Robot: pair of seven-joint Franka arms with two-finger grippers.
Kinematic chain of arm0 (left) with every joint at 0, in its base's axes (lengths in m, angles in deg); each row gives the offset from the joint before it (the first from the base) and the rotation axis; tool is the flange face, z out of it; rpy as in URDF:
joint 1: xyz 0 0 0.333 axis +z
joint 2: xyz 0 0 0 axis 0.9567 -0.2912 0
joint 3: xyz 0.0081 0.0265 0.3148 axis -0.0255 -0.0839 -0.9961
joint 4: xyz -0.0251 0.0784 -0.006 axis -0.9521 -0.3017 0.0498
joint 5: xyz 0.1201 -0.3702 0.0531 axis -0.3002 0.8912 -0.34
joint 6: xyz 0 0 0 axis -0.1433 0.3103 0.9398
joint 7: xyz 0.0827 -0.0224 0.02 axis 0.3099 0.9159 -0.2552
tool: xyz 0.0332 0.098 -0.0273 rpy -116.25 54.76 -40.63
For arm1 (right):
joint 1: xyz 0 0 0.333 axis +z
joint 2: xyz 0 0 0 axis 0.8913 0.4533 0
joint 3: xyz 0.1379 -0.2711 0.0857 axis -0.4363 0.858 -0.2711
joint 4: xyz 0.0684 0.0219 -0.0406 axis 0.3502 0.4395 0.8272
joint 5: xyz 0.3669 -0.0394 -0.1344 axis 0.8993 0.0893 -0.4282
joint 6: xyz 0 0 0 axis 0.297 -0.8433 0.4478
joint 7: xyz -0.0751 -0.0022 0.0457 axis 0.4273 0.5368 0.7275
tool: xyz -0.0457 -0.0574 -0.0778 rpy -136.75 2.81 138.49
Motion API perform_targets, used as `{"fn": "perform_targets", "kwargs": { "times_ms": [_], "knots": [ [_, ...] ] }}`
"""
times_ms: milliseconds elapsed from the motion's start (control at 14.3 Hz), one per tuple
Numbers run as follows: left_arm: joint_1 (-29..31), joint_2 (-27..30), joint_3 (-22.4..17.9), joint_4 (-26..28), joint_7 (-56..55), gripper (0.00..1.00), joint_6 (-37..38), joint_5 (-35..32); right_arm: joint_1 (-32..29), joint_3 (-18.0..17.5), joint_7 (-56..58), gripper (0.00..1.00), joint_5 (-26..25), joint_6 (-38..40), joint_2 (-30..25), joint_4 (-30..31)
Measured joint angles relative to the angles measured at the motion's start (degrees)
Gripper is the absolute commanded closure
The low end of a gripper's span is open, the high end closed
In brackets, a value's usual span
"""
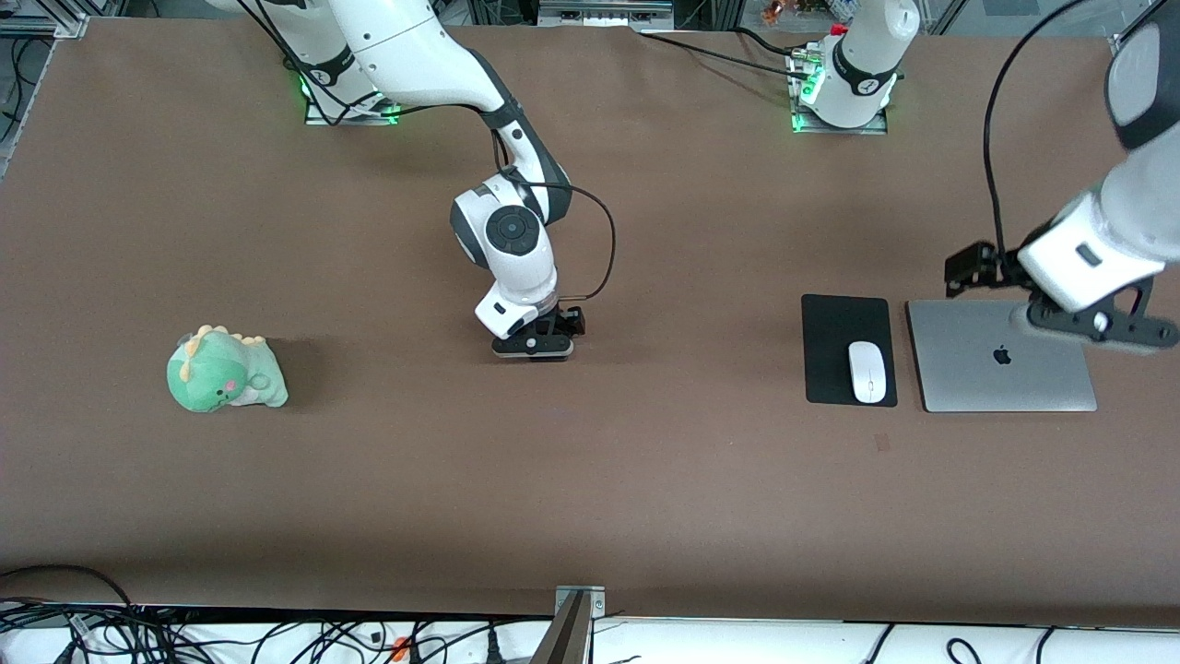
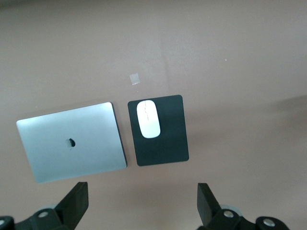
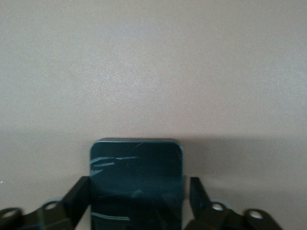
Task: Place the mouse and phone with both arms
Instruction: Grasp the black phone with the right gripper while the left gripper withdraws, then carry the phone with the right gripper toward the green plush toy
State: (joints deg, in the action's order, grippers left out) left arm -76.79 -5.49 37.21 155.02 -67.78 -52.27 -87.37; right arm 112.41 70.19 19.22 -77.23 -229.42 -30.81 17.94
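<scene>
1. Front view:
   - The right gripper is down at the table, close to the middle of the clock face.
   - The phone cannot be seen in this view.
   - The mouse lies at about three o'clock. It rests on a black mouse pad, in the corner nearest the camera and the laptop.
   - A closed silver laptop lies just beside the pad, at the pad's three o'clock, toward the left arm's end of the table.
   - The left gripper hangs in the air over the laptop's one o'clock corner. It holds nothing.
   - A green plush dinosaur sits at nine o'clock, well apart from everything else.

2. Left wrist view:
   - The left gripper stands wide open and empty. Its two black fingers are spread far apart, high over the table.
   - Below it, the mouse lies lengthwise on the mouse pad, touched by nothing.
   - The laptop lies just beside the pad.
   - A small pale scrap lies on the table near the pad's edge.

3. Right wrist view:
   - The phone lies flat on the table, screen up, with light streaks on the glass.
   - The right gripper is set around the phone. It does not yet clamp the phone but only brackets it.
</scene>
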Motion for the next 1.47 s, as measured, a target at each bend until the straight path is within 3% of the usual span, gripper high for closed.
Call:
{"fn": "perform_targets", "kwargs": {
  "times_ms": [350, 560, 770, 980, 1470],
  "knots": [
    [-0.11, 10.85, -0.94, 9.21, -0.02, 0.00, -2.70, 0.11, 0.02, 0.01, 1.61, 0.77, 0.00, -0.15, -0.01, -0.01],
    [-0.28, 12.05, -0.72, 12.45, -0.42, 0.00, -4.11, 0.42, -0.02, 0.21, 3.60, 0.92, -0.01, 0.06, 0.00, -0.15],
    [-0.80, 12.01, -0.17, 13.44, -3.06, 0.00, -4.82, 0.46, -1.18, 1.04, 7.09, 1.00, -0.01, 5.93, -0.01, -2.77],
    [-0.91, 11.43, -0.18, 13.58, -5.66, 0.00, -5.58, 0.47, -3.77, 1.17, 11.85, 1.00, 0.01, 9.99, -0.04, -5.77],
    [-0.75, 10.45, -0.29, 13.25, -6.59, 0.00, -6.49, 0.47, -9.91, 1.33, 23.62, 1.00, 0.09, 12.96, -0.10, -5.77]
  ]
}}
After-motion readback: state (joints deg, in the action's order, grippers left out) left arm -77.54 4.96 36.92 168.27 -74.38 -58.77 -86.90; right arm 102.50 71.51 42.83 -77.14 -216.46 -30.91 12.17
